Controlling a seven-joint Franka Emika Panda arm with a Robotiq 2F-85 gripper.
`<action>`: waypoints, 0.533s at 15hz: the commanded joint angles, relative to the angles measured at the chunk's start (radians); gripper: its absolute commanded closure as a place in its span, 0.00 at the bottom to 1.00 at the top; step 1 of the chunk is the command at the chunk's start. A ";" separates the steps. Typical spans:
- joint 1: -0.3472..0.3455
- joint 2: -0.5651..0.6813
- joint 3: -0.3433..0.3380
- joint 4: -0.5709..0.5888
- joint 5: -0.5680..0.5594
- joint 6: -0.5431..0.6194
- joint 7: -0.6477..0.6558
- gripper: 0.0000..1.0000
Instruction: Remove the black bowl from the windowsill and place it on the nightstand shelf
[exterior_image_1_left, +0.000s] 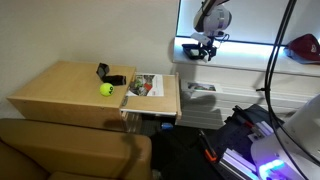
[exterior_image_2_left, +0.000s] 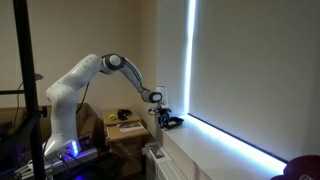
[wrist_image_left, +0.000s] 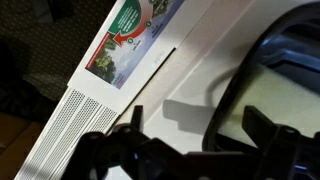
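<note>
Exterior views both show the windowsill (exterior_image_1_left: 245, 55), a long white ledge under a glowing pane, and everything below is placed against it. The desk (exterior_image_1_left: 50, 95) stands well off from the windowsill and lower than it. The arm (exterior_image_2_left: 95, 70) reaches from beside the desk up over the sill's near end.

The nightstand shelf (exterior_image_1_left: 150, 106) juts from the desk on the side nearest the windowsill, lower than the ledge. Most of its board is covered by a magazine (exterior_image_1_left: 147, 85), and the wrist view shows a different printed sheet below the sill's edge.

The black bowl (exterior_image_1_left: 193, 50) still sits on the windowsill at the end nearest the shelf. In an exterior view it rests on the ledge right at the tool, bowl (exterior_image_2_left: 173, 122) touching sill as far as I can tell. The jaws are down at it. In the wrist view they stand wide apart, with the near rim of the bowl (wrist_image_left: 280, 55) running between them, and I see no pinch on it.

A yellow-green ball (exterior_image_1_left: 105, 89) and a small black gadget (exterior_image_1_left: 103, 71) lie on the desk, far from the windowsill. A dark red object (exterior_image_1_left: 303, 47) rests at the sill's far end.

The task looks to be at its first step: the approach is made and the grasp is not. Closing, lifting, carrying down and setting the bowl on the shelf all remain.
</note>
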 joint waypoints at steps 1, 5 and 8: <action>-0.001 0.016 -0.007 0.014 0.006 -0.001 -0.005 0.00; -0.007 0.015 -0.002 0.022 0.008 -0.009 -0.017 0.00; -0.014 0.017 0.000 0.024 0.014 -0.011 -0.016 0.34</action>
